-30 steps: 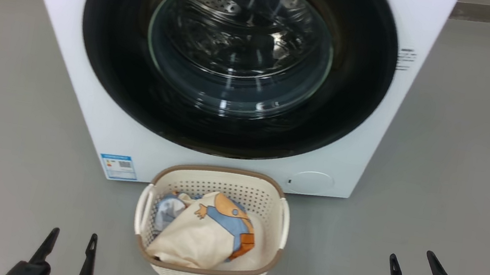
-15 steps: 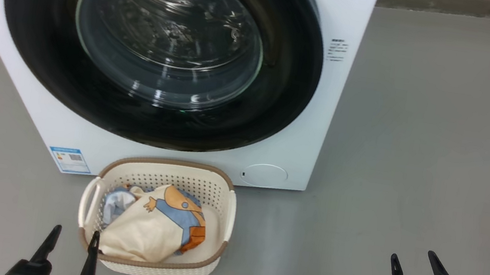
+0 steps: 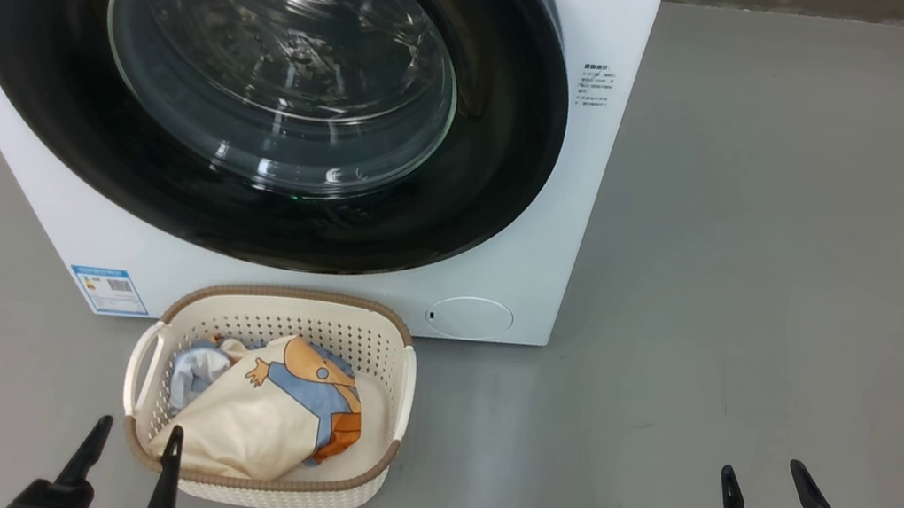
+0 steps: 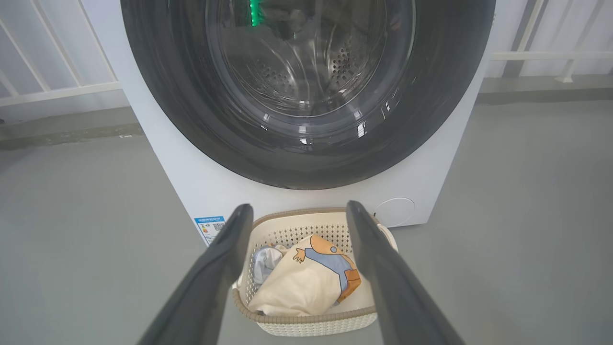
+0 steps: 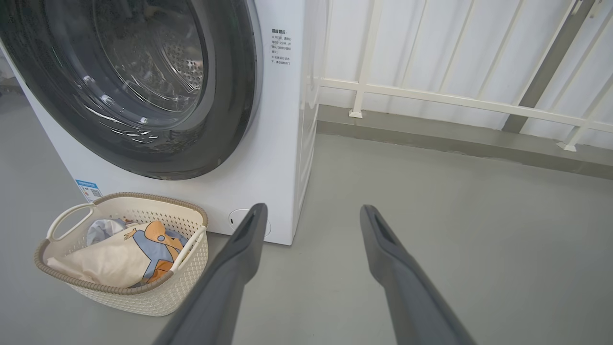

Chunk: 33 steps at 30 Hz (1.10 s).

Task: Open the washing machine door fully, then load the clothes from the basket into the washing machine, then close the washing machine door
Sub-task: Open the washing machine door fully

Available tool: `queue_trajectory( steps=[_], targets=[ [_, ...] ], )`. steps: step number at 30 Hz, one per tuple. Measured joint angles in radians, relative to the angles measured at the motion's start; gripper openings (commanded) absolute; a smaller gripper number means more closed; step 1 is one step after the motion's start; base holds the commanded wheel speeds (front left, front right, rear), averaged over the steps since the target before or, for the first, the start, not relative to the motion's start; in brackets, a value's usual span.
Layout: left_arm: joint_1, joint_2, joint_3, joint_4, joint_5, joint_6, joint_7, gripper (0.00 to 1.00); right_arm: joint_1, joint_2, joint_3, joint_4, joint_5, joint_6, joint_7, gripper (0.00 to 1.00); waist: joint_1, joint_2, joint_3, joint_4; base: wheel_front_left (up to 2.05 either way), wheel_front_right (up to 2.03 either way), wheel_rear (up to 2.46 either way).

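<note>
Since the door [image 3: 510, 164] sits shut ahead of and above both pairs of open, empty jaws, I'd hook its rim edge and swing it wide, keeping clear of the basket [image 3: 291, 494] of clothes [image 3: 246, 429] just beyond the left jaws.

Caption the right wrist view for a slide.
Right hand open, apart from the shut washing machine door; clothes lie in the basket at its foot.

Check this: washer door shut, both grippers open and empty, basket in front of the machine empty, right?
No: the basket holds the clothes, as the head view shows. The washing machine door is shut, and the left gripper and right gripper are open and empty.
</note>
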Motion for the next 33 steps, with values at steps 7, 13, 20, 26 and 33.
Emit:
queue_trajectory(
  steps=[7, 13, 20, 26, 33],
  targets=[
    [0.0, 0.0, -0.002, 0.0, 0.0, 0.0, 0.0, 1.0, 0.0, 0.002, 0.0, -0.007, 0.002, 0.0, 0.0, 0.0, 0.0, 0.0, 0.007, -0.001, 0.0, 0.0, 0.0],
    [0.0, 0.0, -0.002, -0.001, -0.002, 0.0, 0.0, 1.0, -0.001, 0.007, 0.001, -0.011, 0.026, 0.0, 0.0, 0.0, 0.0, 0.0, 0.017, -0.001, 0.0, 0.0, 0.0],
    [0.001, 0.0, -0.007, -0.019, -0.019, 0.006, 0.0, 1.0, -0.006, 0.035, -0.047, -0.001, 0.329, 0.0, 0.0, 0.0, 0.0, 0.0, 0.043, -0.002, 0.0, 0.0, 0.0],
    [0.0, 0.0, -0.027, -0.051, -0.029, 0.017, 0.0, 1.0, -0.084, 0.041, -0.105, 0.091, 0.853, 0.0, 0.0, 0.0, 0.0, 0.0, 0.09, 0.003, 0.0, 0.0, 0.0],
    [-0.021, 0.0, -0.06, -0.076, -0.034, 0.019, 0.0, 1.0, -0.224, -0.082, -0.09, 0.163, 1.335, 0.0, 0.025, 0.0, -0.0001, 0.0001, 0.172, 0.012, 0.0, 0.0, 0.0]
  ],
)
